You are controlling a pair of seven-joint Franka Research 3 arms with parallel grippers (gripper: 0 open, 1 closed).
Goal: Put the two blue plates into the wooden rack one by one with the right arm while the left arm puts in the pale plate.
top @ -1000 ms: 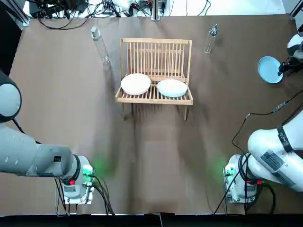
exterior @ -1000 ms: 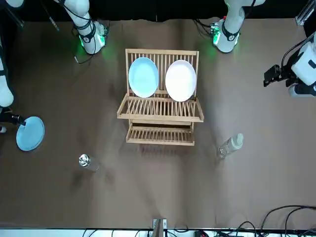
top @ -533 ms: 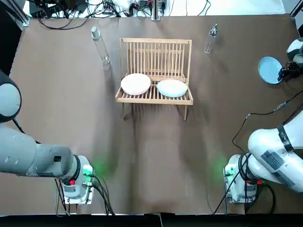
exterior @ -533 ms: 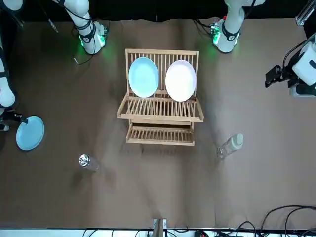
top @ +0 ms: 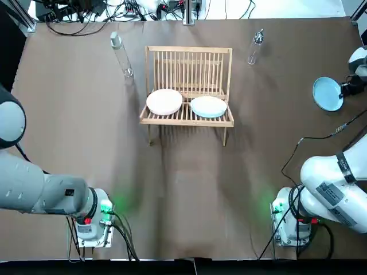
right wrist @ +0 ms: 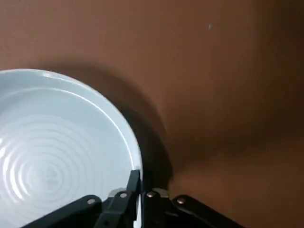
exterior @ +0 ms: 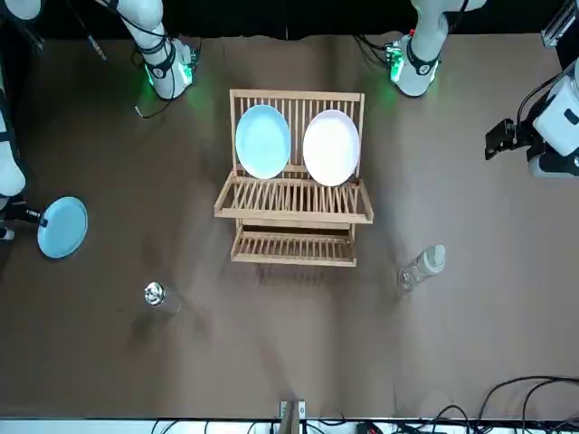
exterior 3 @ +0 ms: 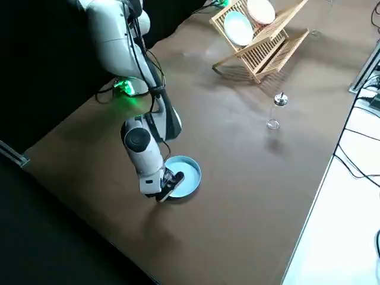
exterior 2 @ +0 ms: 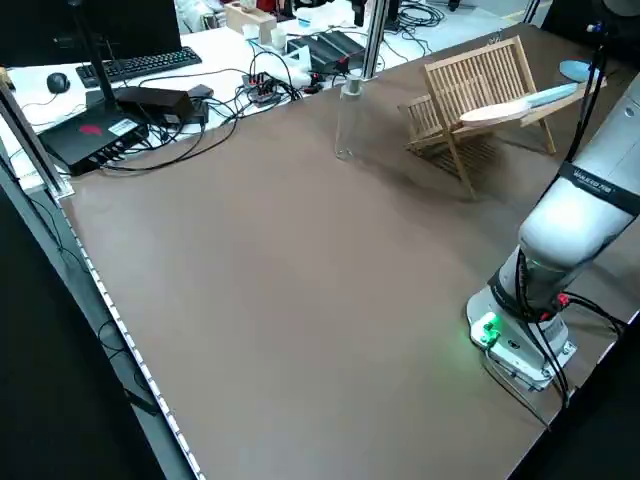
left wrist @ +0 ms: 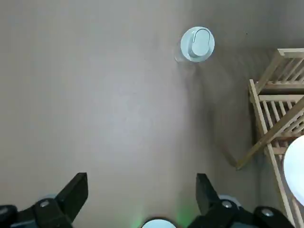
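Note:
The wooden rack (top: pixel 188 69) stands at the table's far middle. A pale plate (top: pixel 164 101) leans in its left slots and a blue plate (top: pixel 209 106) beside it on the right. A second blue plate (top: pixel 328 93) is at the table's right edge, just above the surface. My right gripper (top: pixel 346 89) is shut on its rim, as the right wrist view shows, with the fingers (right wrist: pixel 134 183) pinching the plate (right wrist: pixel 57 142). My left gripper (left wrist: pixel 141 183) hangs open and high over the table's left side, holding nothing.
A clear bottle (top: pixel 121 54) is behind the rack to the left and a smaller one (top: pixel 255 47) behind it to the right. Cables run along the far edge. The right arm's cable (top: pixel 304 143) trails over the table's right side.
The right gripper has shifted the held blue plate a little toward the robot's side of the table. The left arm and the rack's plates have stayed put.

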